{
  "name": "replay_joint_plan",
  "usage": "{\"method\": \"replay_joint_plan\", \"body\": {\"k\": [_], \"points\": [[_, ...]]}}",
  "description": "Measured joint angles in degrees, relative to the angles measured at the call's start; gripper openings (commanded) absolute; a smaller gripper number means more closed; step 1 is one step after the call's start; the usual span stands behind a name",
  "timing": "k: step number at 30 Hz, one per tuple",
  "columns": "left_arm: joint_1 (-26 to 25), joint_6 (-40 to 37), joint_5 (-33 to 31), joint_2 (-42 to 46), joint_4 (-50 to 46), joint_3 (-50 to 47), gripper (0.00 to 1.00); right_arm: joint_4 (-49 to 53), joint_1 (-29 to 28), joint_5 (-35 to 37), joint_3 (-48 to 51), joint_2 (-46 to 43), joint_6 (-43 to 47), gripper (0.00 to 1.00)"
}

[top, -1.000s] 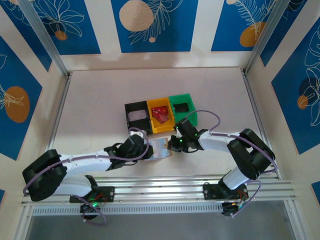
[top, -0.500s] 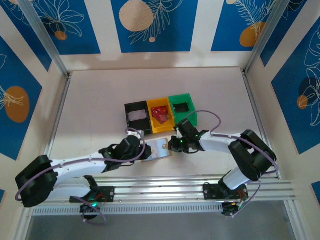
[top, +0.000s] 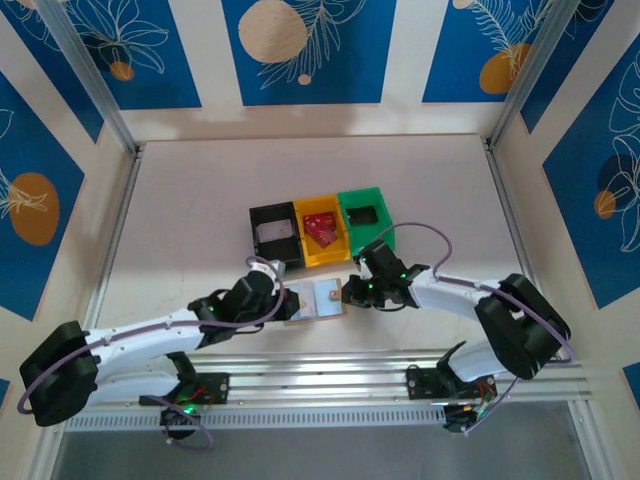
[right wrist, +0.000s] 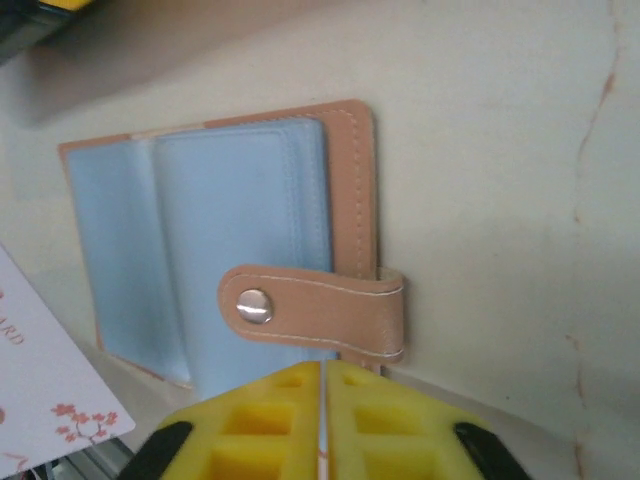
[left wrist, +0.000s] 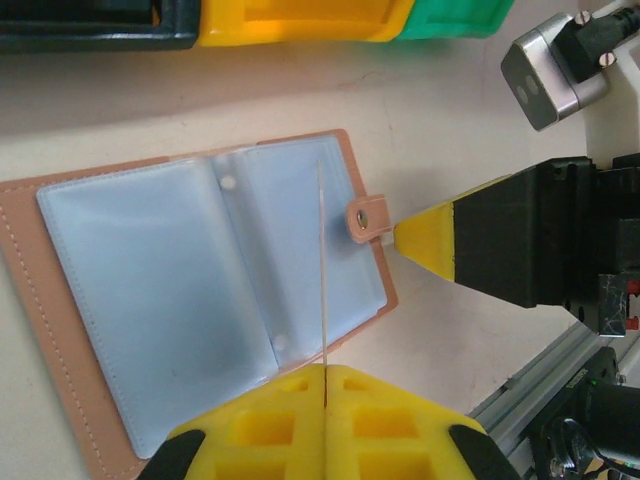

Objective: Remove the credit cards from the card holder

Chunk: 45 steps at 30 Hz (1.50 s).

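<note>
The tan card holder [top: 318, 298] lies open on the table in front of the bins, its pale blue pockets [left wrist: 170, 290] facing up. My left gripper [left wrist: 326, 368] is shut on a thin white card [left wrist: 322, 270], seen edge-on above the pockets; its flower-printed face [right wrist: 40, 385] appears in the right wrist view. My right gripper [right wrist: 323, 365] is just off the holder's right edge just below the snap tab [right wrist: 310, 308], jaws nearly touching; its yellow tip [left wrist: 425, 245] is near the tab. A dark red card [top: 320, 228] lies in the yellow bin [top: 322, 252].
A black bin [top: 275, 232], the yellow one and a green bin [top: 365, 215] stand in a row just behind the holder. The aluminium rail [top: 330, 375] runs along the near edge. Open tabletop stretches left, right and behind the bins.
My left arm has raised the card a little, its elbow swinging out to the left. The right arm's elbow has shifted right while its gripper stays at the holder's edge.
</note>
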<state>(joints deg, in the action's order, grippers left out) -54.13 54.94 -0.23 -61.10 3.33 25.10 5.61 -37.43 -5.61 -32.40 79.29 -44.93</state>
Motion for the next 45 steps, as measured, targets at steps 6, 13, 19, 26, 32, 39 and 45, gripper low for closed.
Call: {"method": "replay_joint_plan", "body": {"k": [6, 13, 19, 26, 32, 39, 45], "points": [[0.46, -1.95, 0.9, 2.32, 0.04, -0.33, 0.0, -1.31, 1.4, -1.51, 2.4, -5.16, 1.07, 0.28], [0.76, -4.42, 1.77, 4.46, 0.0, -0.42, 0.0, -4.98, 2.82, -5.07, 6.38, -9.62, 1.31, 0.39], [0.79, -6.08, 1.77, 6.14, 0.02, -0.42, 0.0, -6.71, 3.3, -7.91, 6.93, -13.81, 1.4, 0.42], [0.79, -7.08, 2.19, 7.21, 0.28, -0.42, 0.0, -9.09, 4.24, -11.13, 7.21, -18.25, 1.38, 0.44], [0.87, -7.1, 3.61, 7.56, 0.48, -0.42, 0.0, -12.24, 5.33, -14.23, 9.53, -20.79, 1.33, 0.45], [0.9, -7.1, 4.81, 8.66, 0.48, -0.42, 0.0, -15.13, 5.44, -15.63, 11.65, -24.87, 1.38, 0.49], [1.05, -7.08, 6.25, 8.52, 0.55, -0.39, 0.0, -17.94, 5.49, -15.56, 15.13, -28.76, 0.92, 0.63]]}}
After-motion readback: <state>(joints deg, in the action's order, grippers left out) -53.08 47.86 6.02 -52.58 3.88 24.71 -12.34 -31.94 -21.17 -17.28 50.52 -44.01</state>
